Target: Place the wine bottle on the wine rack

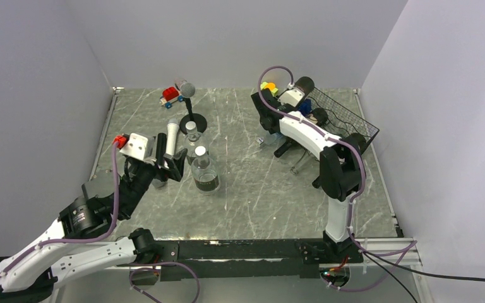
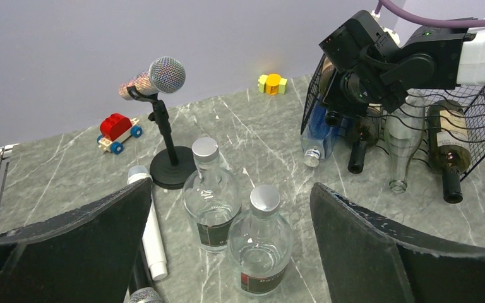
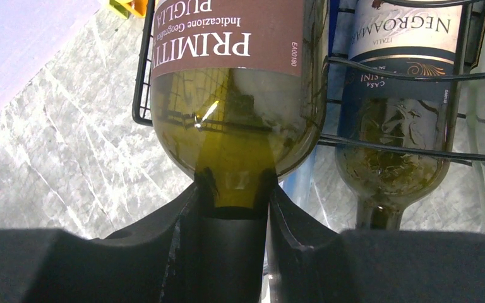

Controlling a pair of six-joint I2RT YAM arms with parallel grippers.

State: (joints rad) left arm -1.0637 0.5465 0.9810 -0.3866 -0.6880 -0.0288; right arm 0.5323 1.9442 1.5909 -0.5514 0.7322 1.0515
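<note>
My right gripper (image 3: pixel 233 208) is shut on the neck of a green wine bottle (image 3: pixel 233 95) with a brown label. The bottle's body is inside the left end of the black wire wine rack (image 3: pixel 142 76), off the table. In the top view the right gripper (image 1: pixel 285 103) is at the rack's (image 1: pixel 347 120) left end, with the bottle (image 1: pixel 304 84) beyond it. In the left wrist view the right gripper (image 2: pixel 366 63) hides most of that bottle at the rack's (image 2: pixel 480 126) upper left. My left gripper (image 2: pixel 232 189) is open and empty over the left table.
The rack holds a labelled dark bottle (image 3: pixel 391 95), a blue bottle (image 2: pixel 319 132), a clear bottle (image 2: pixel 404 139) and another dark one (image 2: pixel 445 139). Two round clear bottles (image 1: pixel 206 173) (image 1: pixel 192 142), a microphone stand (image 1: pixel 186 91), a white tube (image 1: pixel 172 136) and a toy car (image 1: pixel 172 96) are near the left gripper (image 1: pixel 164 158).
</note>
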